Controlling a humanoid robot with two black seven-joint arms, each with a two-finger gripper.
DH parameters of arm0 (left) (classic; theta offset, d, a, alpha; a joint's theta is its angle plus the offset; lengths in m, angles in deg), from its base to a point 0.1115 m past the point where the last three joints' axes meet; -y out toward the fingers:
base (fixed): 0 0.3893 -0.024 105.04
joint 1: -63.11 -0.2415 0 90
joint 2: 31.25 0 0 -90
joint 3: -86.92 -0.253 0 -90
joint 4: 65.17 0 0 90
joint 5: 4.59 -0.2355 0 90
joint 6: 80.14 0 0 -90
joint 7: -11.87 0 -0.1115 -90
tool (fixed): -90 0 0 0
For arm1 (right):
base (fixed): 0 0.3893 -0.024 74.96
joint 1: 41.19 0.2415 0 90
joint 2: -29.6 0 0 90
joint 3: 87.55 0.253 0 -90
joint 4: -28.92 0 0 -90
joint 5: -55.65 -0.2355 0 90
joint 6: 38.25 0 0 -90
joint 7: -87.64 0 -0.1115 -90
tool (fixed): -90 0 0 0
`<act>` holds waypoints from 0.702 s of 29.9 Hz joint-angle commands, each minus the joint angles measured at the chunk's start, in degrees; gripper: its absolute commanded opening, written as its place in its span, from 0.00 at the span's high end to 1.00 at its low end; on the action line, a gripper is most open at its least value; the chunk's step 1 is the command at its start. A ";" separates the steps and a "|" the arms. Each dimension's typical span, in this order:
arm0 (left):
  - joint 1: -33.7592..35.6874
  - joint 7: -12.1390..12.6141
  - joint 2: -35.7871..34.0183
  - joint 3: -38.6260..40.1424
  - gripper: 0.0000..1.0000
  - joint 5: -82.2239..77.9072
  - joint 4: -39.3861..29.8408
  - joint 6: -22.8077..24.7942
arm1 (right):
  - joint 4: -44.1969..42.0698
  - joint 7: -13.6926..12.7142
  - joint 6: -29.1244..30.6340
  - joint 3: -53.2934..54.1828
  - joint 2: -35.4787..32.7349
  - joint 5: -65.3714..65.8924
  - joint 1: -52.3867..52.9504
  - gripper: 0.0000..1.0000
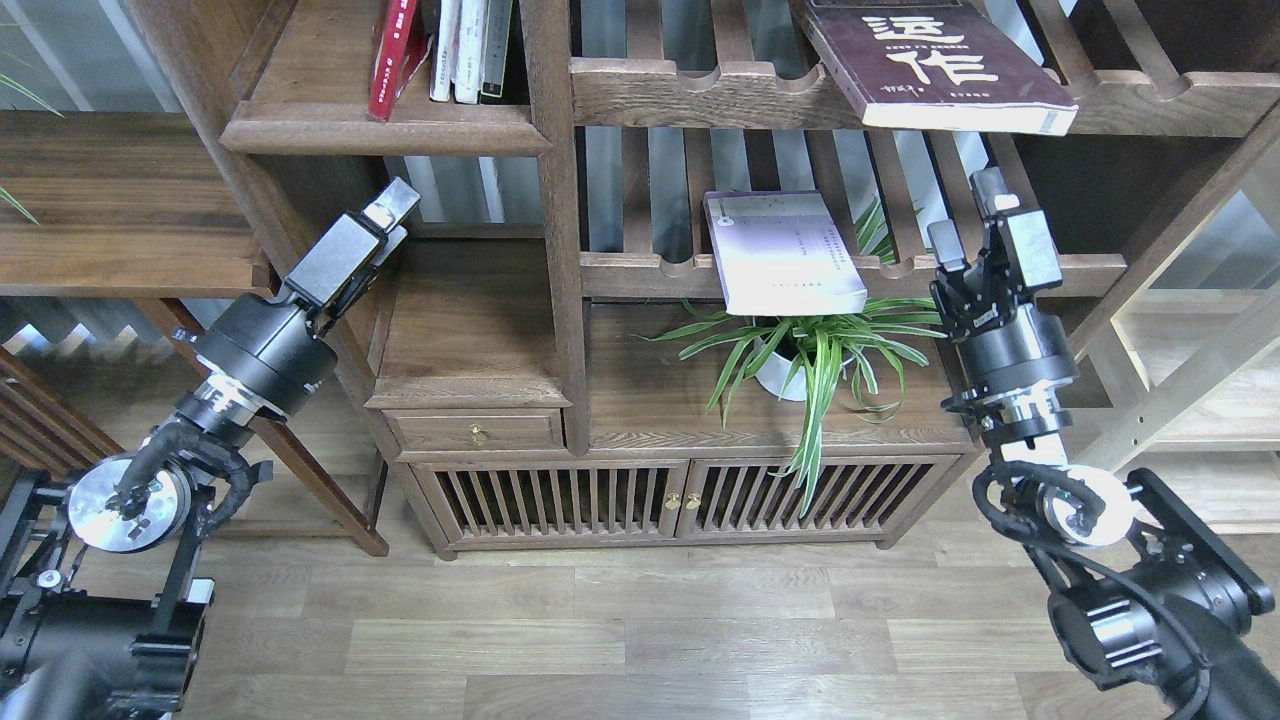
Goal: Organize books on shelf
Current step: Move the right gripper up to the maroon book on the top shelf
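Note:
The red book (395,55) stands leaning against other upright books on the solid brown shelf (385,135) at upper left. The dark maroon book (935,60) with white characters lies flat on the upper slatted rack and overhangs its front rail. The pale lavender book (785,250) lies flat on the lower slatted rack, also overhanging. My left gripper (392,215) is below the solid shelf with its fingers together, holding nothing. My right gripper (968,220) is open and empty, just right of the lavender book at the lower rack's front rail.
A potted spider plant (810,350) stands on the cabinet top under the lavender book, left of my right arm. Several upright books (470,50) stand beside the red one. A vertical post (555,220) divides the bookcase. A light wooden frame (1180,390) stands at right.

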 commanded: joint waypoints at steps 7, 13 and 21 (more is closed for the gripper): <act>0.03 0.00 0.00 0.09 0.02 -0.17 0.33 -0.01 | 0.02 -0.02 0.00 0.10 -0.26 1.32 0.92 0.00; 0.12 0.00 0.00 0.26 0.02 -0.17 0.33 -0.01 | 0.11 -0.02 0.00 0.10 -0.26 1.58 2.41 0.00; 0.12 0.00 0.00 0.61 0.02 -0.17 0.69 -0.01 | 0.29 -0.02 0.00 0.10 -0.26 3.25 4.34 0.00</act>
